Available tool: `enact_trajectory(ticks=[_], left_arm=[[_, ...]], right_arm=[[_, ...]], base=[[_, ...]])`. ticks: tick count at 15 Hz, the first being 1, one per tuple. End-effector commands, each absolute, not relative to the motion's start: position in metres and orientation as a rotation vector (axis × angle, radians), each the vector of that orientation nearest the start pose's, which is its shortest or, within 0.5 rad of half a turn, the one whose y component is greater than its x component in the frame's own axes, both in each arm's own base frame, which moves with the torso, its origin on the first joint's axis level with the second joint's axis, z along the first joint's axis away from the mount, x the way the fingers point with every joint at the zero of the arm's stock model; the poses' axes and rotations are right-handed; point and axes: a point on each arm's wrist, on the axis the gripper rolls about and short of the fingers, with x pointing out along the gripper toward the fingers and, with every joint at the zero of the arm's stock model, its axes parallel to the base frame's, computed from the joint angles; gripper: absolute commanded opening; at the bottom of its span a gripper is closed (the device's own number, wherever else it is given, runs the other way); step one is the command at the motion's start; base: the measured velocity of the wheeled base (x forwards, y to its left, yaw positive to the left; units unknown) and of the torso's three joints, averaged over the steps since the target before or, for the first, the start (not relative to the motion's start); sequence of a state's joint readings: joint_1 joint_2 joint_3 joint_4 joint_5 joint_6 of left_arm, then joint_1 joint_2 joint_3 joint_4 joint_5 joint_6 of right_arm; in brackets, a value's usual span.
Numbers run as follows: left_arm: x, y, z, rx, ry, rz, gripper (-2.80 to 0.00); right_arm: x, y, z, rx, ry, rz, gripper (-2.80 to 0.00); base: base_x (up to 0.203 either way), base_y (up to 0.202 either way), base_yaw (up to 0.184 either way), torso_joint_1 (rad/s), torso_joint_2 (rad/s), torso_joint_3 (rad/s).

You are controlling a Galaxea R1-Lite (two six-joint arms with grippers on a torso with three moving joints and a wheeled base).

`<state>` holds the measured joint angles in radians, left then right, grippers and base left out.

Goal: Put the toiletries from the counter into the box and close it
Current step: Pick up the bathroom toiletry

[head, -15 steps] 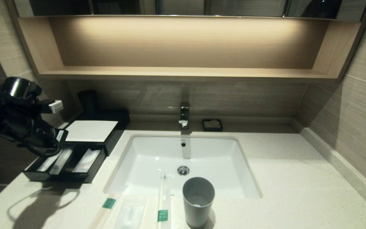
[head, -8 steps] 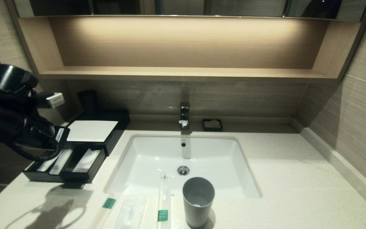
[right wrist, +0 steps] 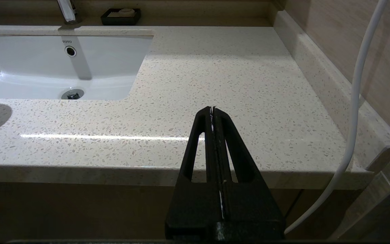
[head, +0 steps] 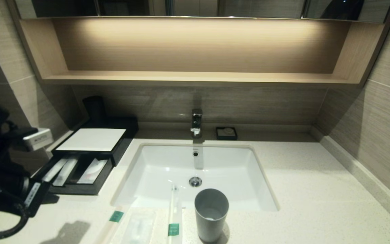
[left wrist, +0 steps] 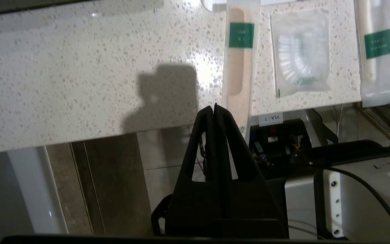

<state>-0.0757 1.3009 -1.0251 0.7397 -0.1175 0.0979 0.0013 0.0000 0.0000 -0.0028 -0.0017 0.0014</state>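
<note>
- Left gripper (left wrist: 213, 107) pressed together on nothing, off the near-left edge of the counter (head: 317, 196), just short of it.
- Right gripper (right wrist: 212, 109) also closed and empty, parked near the counter's near-right edge.
- Box (head: 91, 139) at far left, drawer pulled out, packets lying in its compartments.
- Two paper-wrapped sticks (head: 174, 217) and the plastic packet (head: 137, 227) between them along the near edge, left of a grey cup (head: 211, 213).
</note>
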Motion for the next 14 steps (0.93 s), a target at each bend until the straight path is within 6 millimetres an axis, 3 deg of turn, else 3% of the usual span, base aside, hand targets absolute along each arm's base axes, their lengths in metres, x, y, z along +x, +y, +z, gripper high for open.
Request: enact_trajectory(ticks=[1,6,12,14], left_arm=[[0.127,-0.02,0.23,0.054,0.992,-0.258,-2.8],[0.101,-0.031,0.219,0.04,1.114,-0.325,-2.8],[0.088,-0.029,0.184,0.044,1.247,-0.315,-2.8],[0.089,-0.029,0.181,0.043,1.24,-0.316,-2.8]], right_arm=[[-0.023,0.0,0.075,0.002,-0.002,0.0,-2.8],[-0.023,0.0,0.075,0.002,-0.003,0.0,-2.8],[-0.023,0.0,0.075,0.002,-0.002,0.0,-2.8],[-0.023,0.0,0.075,0.002,-0.002,0.0,-2.8]], base=[[0.0,0.0,0.0,0.0,0.0,0.0],[0.0,0.0,0.0,0.0,0.0,0.0],[0.0,0.0,0.0,0.0,0.0,0.0],[0.0,0.0,0.0,0.0,0.0,0.0]])
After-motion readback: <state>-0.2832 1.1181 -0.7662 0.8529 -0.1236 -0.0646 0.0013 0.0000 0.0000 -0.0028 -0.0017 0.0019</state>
